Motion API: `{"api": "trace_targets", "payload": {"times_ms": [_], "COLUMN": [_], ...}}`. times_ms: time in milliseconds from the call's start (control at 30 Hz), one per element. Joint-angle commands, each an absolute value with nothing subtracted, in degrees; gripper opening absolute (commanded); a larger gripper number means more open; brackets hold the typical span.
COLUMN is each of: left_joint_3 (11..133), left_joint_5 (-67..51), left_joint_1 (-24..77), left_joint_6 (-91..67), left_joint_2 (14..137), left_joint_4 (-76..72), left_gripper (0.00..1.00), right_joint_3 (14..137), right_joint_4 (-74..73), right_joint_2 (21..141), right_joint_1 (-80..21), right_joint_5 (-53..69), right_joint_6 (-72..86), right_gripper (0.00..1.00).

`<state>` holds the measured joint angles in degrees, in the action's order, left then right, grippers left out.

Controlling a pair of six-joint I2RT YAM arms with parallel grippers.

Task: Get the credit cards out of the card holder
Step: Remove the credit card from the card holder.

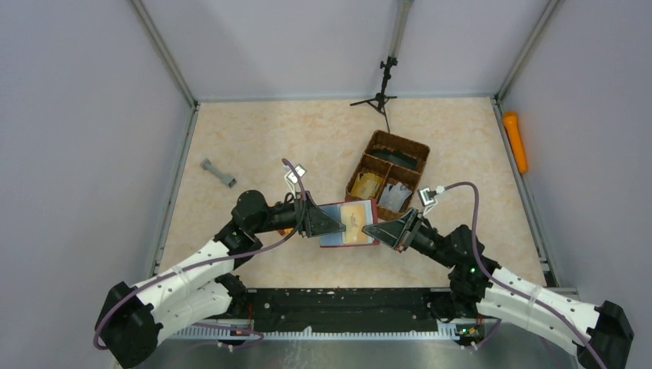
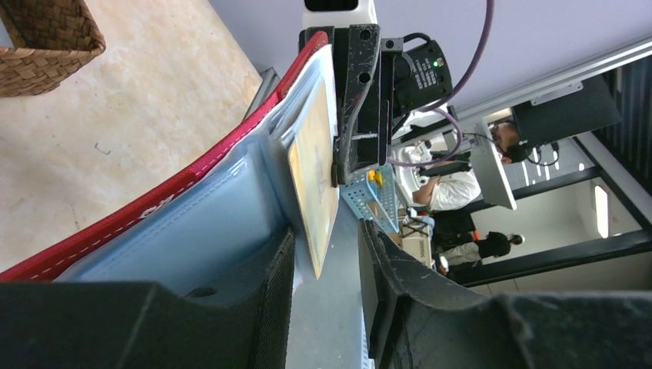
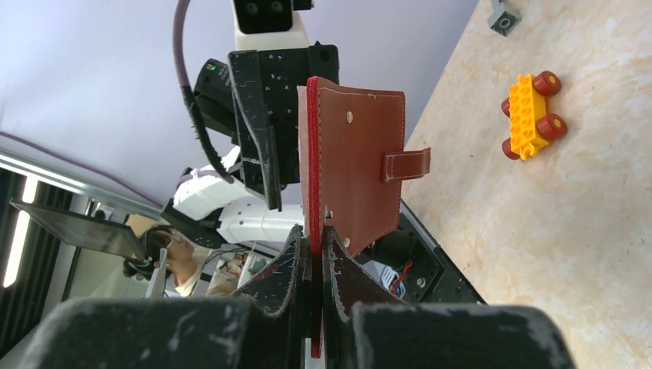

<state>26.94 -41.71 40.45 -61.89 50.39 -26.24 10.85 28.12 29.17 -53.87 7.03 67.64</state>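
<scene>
The dark red card holder (image 1: pixel 338 233) hangs open above the table between my two grippers. My right gripper (image 1: pixel 375 229) is shut on its edge; the right wrist view shows the fingertips (image 3: pixel 315 231) pinching the red rim, with the brown leather cover and side tab (image 3: pixel 357 161) above. A tan-gold credit card (image 1: pixel 355 217) sticks out of a pale blue pocket (image 2: pixel 200 223). My left gripper (image 1: pixel 335 224) is open. In the left wrist view the card's (image 2: pixel 311 169) free end lies between its fingers (image 2: pixel 325 231), touching neither pad. No grey-silver card shows in the holder.
A brown wicker divided basket (image 1: pixel 415 146) stands just behind the holder, with tan and grey flat items in its near compartments. A yellow toy block on wheels (image 3: pixel 530 115) and a grey part (image 1: pixel 219 173) lie on the table to the left. A small tripod (image 1: pixel 380 96) stands at the back.
</scene>
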Motion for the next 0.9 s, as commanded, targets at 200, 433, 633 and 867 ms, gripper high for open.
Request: {"api": "trace_targets", "payload": {"times_ms": [200, 433, 633, 867], "left_joint_3": [25.9, 25.9, 25.5, 26.1], "left_joint_5": [-44.0, -38.9, -38.1, -40.7], "left_joint_1": [41.0, 40.7, 39.8, 39.9], "left_joint_6": [-67.4, -62.9, -62.2, -64.4], "left_joint_2": [52.9, 47.5, 45.2, 49.9], "left_joint_4": [-40.6, -30.3, -27.1, -30.9], "left_gripper": [0.07, 0.00, 0.00, 0.23], "right_joint_3": [11.3, 10.8, 10.9, 11.1], "right_joint_4": [33.2, 28.2, 21.5, 25.6], "right_joint_2": [30.0, 24.2, 18.3, 21.7], "right_joint_1": [-54.0, -54.0, -53.9, -53.9], "right_joint_5": [8.0, 4.4, 0.9, 3.8], "right_joint_6": [67.8, 67.4, 66.6, 67.0], "right_gripper": [0.00, 0.00, 0.00, 0.00]}}
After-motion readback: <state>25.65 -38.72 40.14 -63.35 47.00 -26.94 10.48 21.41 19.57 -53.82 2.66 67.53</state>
